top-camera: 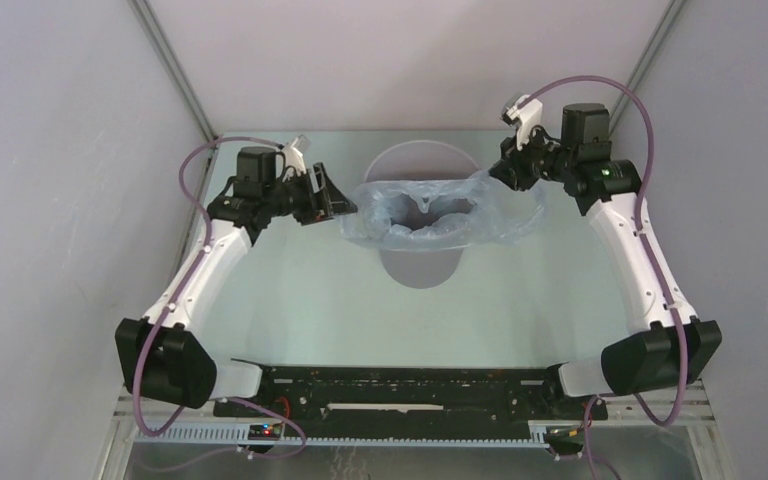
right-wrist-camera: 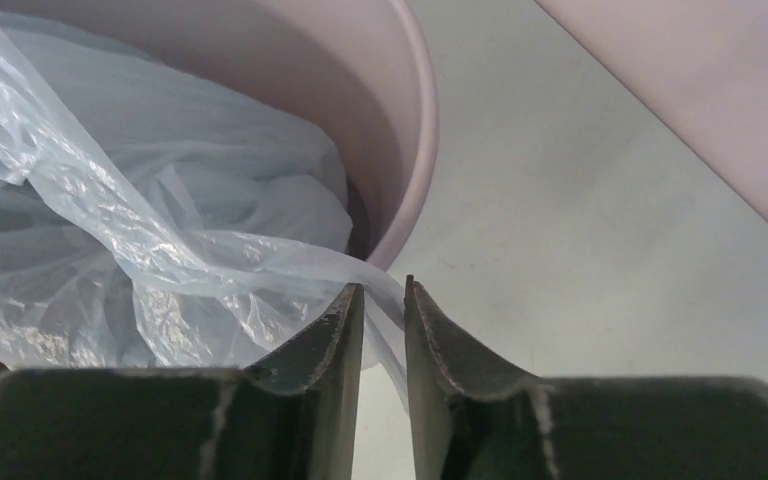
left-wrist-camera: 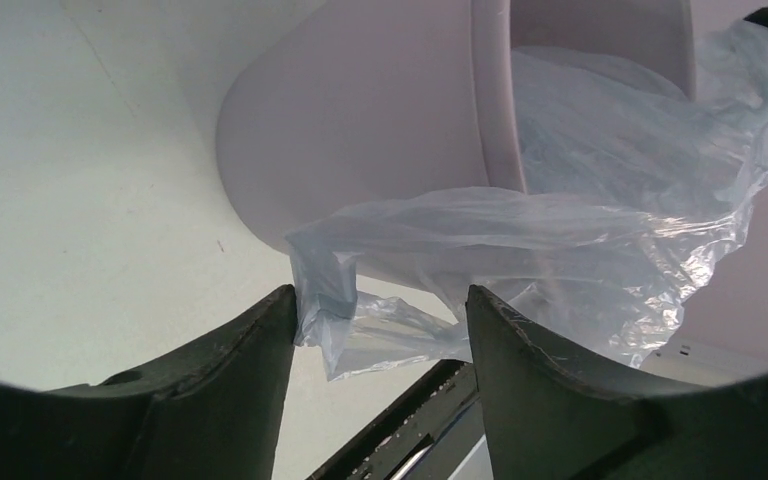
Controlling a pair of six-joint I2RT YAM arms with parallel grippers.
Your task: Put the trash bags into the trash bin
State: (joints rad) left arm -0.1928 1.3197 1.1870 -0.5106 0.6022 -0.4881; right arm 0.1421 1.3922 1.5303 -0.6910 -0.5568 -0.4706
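Trash bag [top-camera: 392,218] lies over the mouth of the trash bin [top-camera: 420,268], so most of the bin's inside is hidden in the top view. The bag is stretched left-right across the rim, its long axis running between the arms. Right gripper [right-wrist-camera: 383,290] is narrow and is closing on a thin strand of bag just outside the rim. Left gripper [left-wrist-camera: 380,300] is spread wide - a bag corner hangs between its fingers, touching one, unclamped.

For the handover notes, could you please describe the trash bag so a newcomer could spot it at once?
Find the pinkish-grey round trash bin at the centre of the table. The trash bag is draped across its mouth, spilling over both sides. Nothing else is thin, wrinkled, glossy, see-through pale blue plastic.
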